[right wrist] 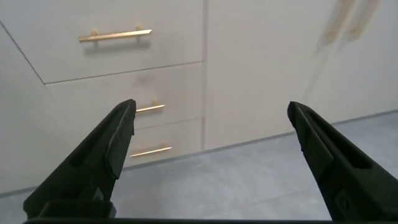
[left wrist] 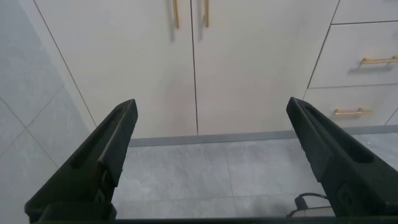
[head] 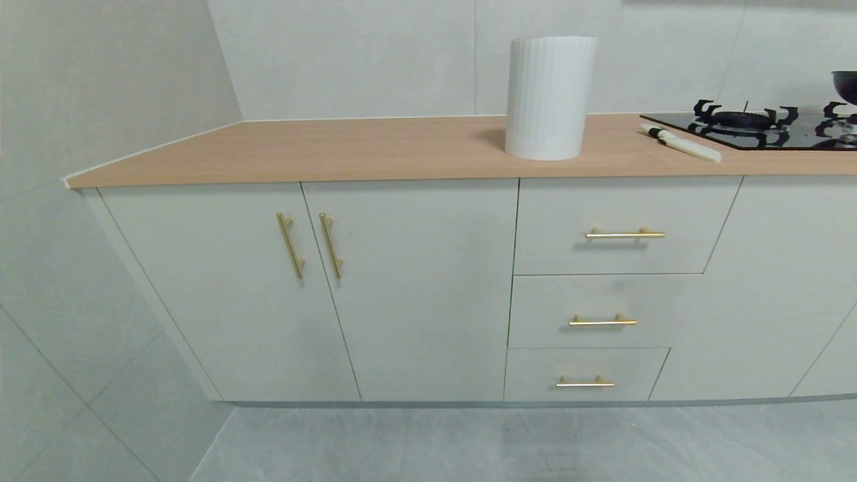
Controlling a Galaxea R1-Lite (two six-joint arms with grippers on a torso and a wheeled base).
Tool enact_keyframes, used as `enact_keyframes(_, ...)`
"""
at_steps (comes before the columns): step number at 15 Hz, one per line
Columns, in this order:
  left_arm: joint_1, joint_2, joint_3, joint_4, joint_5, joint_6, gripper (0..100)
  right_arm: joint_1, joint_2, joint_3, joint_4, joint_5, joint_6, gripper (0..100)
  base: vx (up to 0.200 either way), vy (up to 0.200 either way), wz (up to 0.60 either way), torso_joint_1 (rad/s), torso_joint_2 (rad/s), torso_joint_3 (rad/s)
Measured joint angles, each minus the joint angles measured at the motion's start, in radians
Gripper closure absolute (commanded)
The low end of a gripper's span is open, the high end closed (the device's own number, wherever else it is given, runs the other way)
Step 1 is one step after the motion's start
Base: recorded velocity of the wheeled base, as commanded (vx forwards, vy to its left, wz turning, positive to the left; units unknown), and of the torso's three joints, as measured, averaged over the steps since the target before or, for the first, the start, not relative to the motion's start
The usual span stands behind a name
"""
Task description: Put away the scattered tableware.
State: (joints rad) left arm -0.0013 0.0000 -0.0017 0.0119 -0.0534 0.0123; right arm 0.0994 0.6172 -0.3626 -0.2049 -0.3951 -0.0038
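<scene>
A white knife with a dark handle (head: 683, 143) lies on the wooden countertop (head: 348, 147), beside the black hob (head: 756, 128). To its left a tall white ribbed container (head: 549, 97) stands upright on the counter. My left gripper (left wrist: 211, 106) is open and empty, low in front of the double cabinet doors (left wrist: 193, 62) and above the floor. My right gripper (right wrist: 211, 107) is also open and empty, low before the stack of drawers (right wrist: 124, 68).
Under the counter, two doors with gold handles (head: 308, 244) are on the left, and three shut drawers (head: 602, 268) on the right. A dark pot (head: 845, 86) sits at the hob's far right edge. Tiled walls close off the left corner. Grey floor lies in front.
</scene>
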Motion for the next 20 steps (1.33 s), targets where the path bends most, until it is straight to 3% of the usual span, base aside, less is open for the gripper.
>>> enact_keyframes(3,0.0,0.0,0.0,0.0,0.0,0.0,0,-0.049,-0.313,-0.08,0.294,0.012,-0.073,0,0.0,0.0,0.0,0.0,0.0,0.0)
enact_keyframes(6,-0.001,0.0,0.0,0.0,0.0,0.0,0,-0.087,-0.522,-0.1,0.383,0.137,-0.111,0,0.0,0.0,0.0,0.0,0.0,0.0)
enact_keyframes(10,0.0,0.0,0.0,0.0,0.0,0.0,0,-0.099,-0.604,0.021,0.37,0.187,-0.093,0,0.0,0.0,0.0,0.0,0.0,0.0)
enact_keyframes(15,0.0,0.0,0.0,0.0,0.0,0.0,0,-0.1,-0.619,0.324,0.11,0.353,-0.015,0,0.0,0.0,0.0,0.0,0.0,0.0)
enact_keyframes(20,0.0,0.0,0.0,0.0,0.0,0.001,0,-0.1,-0.62,0.36,0.2,0.379,-0.008,0,0.0,0.0,0.0,0.0,0.0,0.0)
